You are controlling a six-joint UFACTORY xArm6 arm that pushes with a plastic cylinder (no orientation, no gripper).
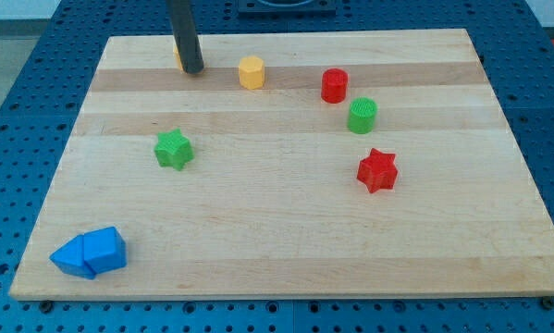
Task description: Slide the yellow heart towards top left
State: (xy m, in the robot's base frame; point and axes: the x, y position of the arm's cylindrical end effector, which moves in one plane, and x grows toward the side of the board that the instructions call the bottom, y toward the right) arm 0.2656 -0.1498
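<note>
My tip (pixel 192 69) rests on the wooden board (pixel 277 231) near its top left. A sliver of a yellow block (pixel 177 59) shows just to the left of the rod and touches it. The rod hides most of this block, so I cannot make out its shape. A yellow hexagon block (pixel 251 72) stands apart, to the right of my tip.
A red cylinder (pixel 334 85) and a green cylinder (pixel 362 116) stand at the top right, with a red star (pixel 377 170) below them. A green star (pixel 174 149) lies left of centre. Two blue blocks (pixel 90 252) sit pressed together at the bottom left corner.
</note>
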